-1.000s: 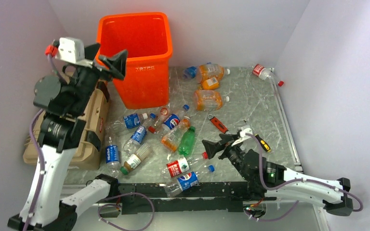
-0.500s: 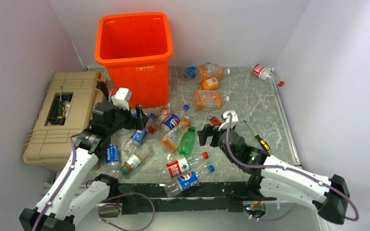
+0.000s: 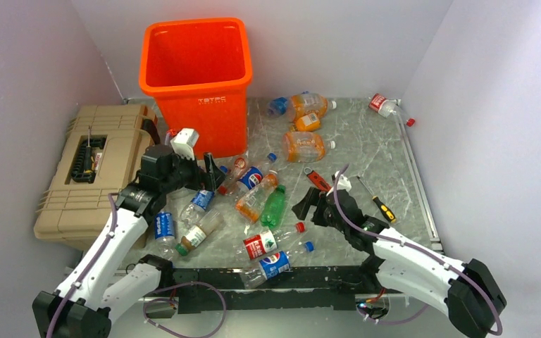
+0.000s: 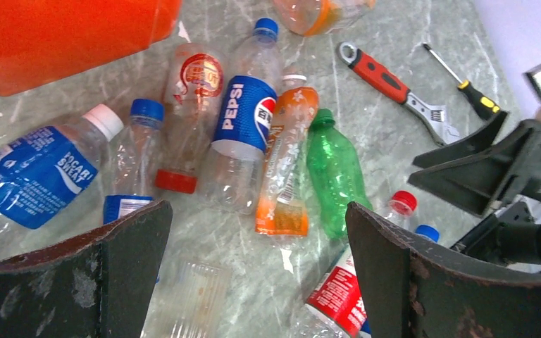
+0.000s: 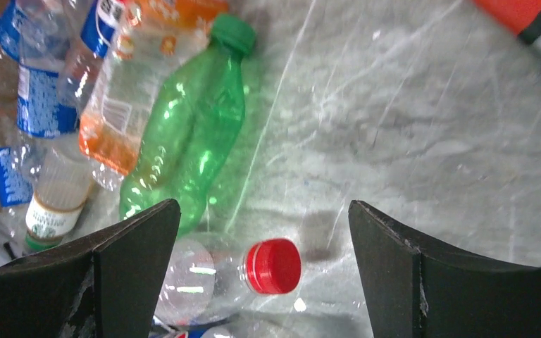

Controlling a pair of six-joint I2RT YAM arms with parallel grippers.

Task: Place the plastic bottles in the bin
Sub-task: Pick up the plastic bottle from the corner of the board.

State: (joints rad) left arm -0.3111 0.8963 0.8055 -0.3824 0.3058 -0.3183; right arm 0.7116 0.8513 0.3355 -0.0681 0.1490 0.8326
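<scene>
Top external: the bin (image 3: 211,120) is seen at the far edge of the table (image 3: 366,151); the plastic bottles (image 3: 253,201) are found scattered mid-table. Left wrist: the left gripper (image 4: 257,208) is spread wide above them. Right wrist: the right gripper (image 5: 264,211) is parted beside a green bottle (image 5: 190,127).

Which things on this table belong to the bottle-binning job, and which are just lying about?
Job:
- green bottle
- Pepsi bottle
- orange bottle, plus the others like them
- orange bin

Lying about:
- red-handled wrench
- screwdriver
- tan toolbox case
</scene>
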